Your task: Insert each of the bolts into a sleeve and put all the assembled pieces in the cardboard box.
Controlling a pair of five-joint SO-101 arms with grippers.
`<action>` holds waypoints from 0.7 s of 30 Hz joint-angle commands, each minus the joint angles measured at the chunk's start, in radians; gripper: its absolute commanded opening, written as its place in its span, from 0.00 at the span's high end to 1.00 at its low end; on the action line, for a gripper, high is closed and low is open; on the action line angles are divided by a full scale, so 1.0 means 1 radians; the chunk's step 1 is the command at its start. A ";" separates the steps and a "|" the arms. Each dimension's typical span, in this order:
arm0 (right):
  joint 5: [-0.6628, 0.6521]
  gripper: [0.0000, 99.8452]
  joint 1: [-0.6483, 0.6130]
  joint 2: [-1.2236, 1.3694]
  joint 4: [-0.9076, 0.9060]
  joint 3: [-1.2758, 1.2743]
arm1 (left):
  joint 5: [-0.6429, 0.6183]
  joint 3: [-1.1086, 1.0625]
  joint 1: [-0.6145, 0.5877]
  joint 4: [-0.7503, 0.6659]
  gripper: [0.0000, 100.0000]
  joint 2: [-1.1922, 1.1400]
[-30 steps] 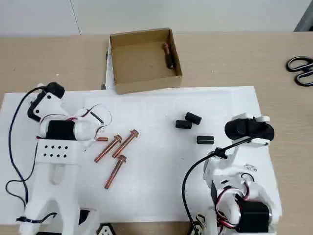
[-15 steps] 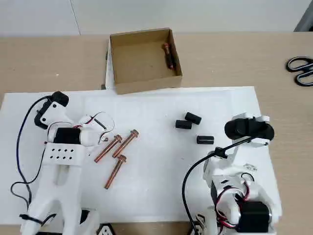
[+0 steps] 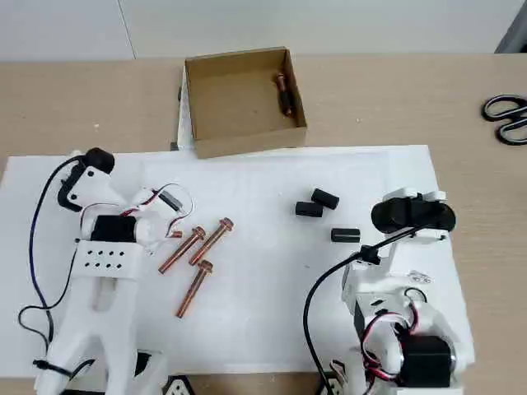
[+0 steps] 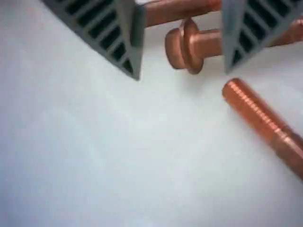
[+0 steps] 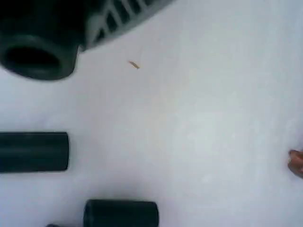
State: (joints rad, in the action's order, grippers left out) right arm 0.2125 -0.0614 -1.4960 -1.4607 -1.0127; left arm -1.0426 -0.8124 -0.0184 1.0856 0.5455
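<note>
Box: box [image 3: 247, 140] at the far side of the counter [image 3: 99, 90], just beyond the far edge of the white sheet [image 3: 272, 313].
Done: one assembled piece [image 3: 284, 93], a bolt in a dark sleeve, lies inside the box against its right wall.
Bolts left: four bolts [image 3: 212, 241] loose on the left part of the sheet. Two lie side by side, the third is just nearer and the fourth is mostly hidden under the left gripper. None is sleeved.
Sleeves left: three sleeves [image 3: 324, 198] loose right of centre. Two are close together, the third [image 3: 346, 235] a little nearer and to the right. All are well apart from the bolts.
Left gripper: left gripper [image 4: 181, 71] is low over the sheet at the left end of the bolt group. Jaws are spread, and a bolt head [image 4: 184, 45] sits between them, not clamped. Two more bolts lie close by.
Right gripper: right gripper [image 3: 408, 216] is just right of the sleeves. One sleeve [image 5: 38, 54] is in its jaws, seen end-on. It seems to carry a fourth sleeve, since the other three rest on the sheet.
Other: scissors [image 3: 504, 118] at the far right of the counter, clear of the work.
Progress (judged): about a fifth done. Four pairings and four drops into the box remain.
Step in hand (judged): left arm is set to pick a bolt.
</note>
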 commanded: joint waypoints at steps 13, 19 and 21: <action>-0.014 1.00 0.005 0.001 0.022 0.005 | 0.092 -0.010 -0.118 -0.011 0.90 0.008; -0.009 1.00 0.005 -0.008 0.015 0.005 | 0.500 0.088 -0.034 0.178 0.99 0.002; -0.008 1.00 0.005 -0.008 0.015 0.005 | 0.626 0.107 0.023 0.227 0.99 0.002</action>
State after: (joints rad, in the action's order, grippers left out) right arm 0.2125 -0.0629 -1.4960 -1.4607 -1.0127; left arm -0.6038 -0.7664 -0.0568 1.2467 0.5424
